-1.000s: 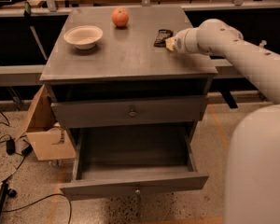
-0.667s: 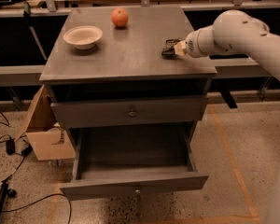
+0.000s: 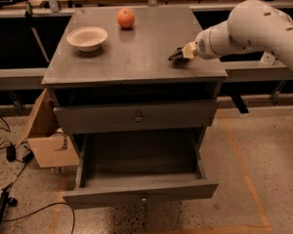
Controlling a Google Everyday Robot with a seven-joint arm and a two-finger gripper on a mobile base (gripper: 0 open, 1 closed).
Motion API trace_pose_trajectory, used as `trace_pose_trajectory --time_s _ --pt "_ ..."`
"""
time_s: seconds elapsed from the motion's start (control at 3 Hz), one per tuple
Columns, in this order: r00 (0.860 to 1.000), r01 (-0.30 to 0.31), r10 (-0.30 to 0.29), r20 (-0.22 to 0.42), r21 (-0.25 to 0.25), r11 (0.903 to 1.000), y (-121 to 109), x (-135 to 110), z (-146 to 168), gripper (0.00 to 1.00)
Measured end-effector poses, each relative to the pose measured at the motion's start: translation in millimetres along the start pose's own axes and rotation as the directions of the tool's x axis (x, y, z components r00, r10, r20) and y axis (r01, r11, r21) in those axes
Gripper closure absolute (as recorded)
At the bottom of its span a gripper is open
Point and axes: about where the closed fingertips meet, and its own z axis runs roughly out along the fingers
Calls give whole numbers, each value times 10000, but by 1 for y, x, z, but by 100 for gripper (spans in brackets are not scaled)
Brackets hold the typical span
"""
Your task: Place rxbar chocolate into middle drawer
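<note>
My gripper [image 3: 177, 55] reaches in from the right over the right front part of the cabinet top [image 3: 136, 57]. It is shut on the rxbar chocolate [image 3: 174, 57], a small dark flat bar that sticks out from its tip, low over the top. The middle drawer [image 3: 141, 191] is pulled wide open below, and its inside looks empty. Its small round knob [image 3: 143, 198] faces the front. The gripper is above and to the right of the open drawer.
A pale bowl [image 3: 87, 37] and an orange round fruit [image 3: 126, 18] stand at the back of the top. The upper drawer front [image 3: 138, 116] is closed. A cardboard box [image 3: 46, 140] and cables [image 3: 10, 152] lie on the floor to the left.
The arm has drawn back to the right and toward the front edge. The dark bar has moved with the gripper from farther back on the top.
</note>
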Motion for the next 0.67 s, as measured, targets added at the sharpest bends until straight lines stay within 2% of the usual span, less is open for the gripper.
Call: trace_pose_trajectory --time_s 0.33,0.67 --pt "9981 -376 361 -499 -303 9988 15 17 -17 100" --pt "9857 -1121 1059 -1309 -411 9928 41 45 -50 100"
